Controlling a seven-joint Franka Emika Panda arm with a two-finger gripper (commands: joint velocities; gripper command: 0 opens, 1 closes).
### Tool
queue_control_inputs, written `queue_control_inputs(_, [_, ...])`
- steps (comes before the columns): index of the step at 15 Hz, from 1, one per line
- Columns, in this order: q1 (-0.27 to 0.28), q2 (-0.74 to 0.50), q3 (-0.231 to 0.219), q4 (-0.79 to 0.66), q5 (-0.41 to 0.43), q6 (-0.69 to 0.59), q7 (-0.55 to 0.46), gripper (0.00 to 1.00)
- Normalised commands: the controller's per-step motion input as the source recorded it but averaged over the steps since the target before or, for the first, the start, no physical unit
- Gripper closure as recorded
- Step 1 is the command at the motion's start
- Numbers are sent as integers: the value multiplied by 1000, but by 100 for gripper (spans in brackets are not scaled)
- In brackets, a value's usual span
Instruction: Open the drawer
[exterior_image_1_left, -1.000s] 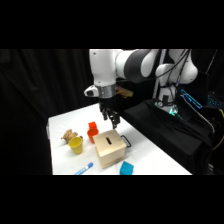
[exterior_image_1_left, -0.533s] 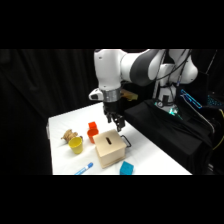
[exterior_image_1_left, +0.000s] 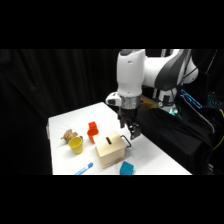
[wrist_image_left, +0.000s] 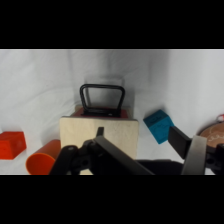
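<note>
A small light-wood box with a slotted top sits near the middle of the white table. Its drawer, a red-fronted compartment with a black loop handle, faces three o'clock in the side view and looks nearly closed; in the wrist view a thin reddish strip shows behind the handle at twelve o'clock. The white arm's black two-finger gripper hangs just above the handle. Its fingers stand apart and hold nothing.

Likely risks: the fingers may come down on the box top rather than around the loop, or slip off the thin handle. The light box may also slide along instead of the drawer opening.

Near the handle, a small blue block lies at four o'clock of the box. A red-orange block, a yellow cup and a blue pen-like stick sit on the far side, out of the way.
</note>
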Motion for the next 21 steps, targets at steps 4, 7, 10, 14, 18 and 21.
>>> queue_control_inputs(4, [48, -99, 10, -265, -297, 360, 501, 0])
queue_control_inputs(7, [14, -2, -36, -214, -262, 428, 364, 0])
queue_control_inputs(10, [23, 33, -69, -189, -233, 473, 284, 0])
queue_control_inputs(14, [60, 60, -120, -148, -206, 450, 227, 0])
queue_control_inputs(18, [33, 126, -97, -77, -220, 426, 210, 0])
queue_control_inputs(21, [70, 150, -137, -29, -226, 381, 201, 0])
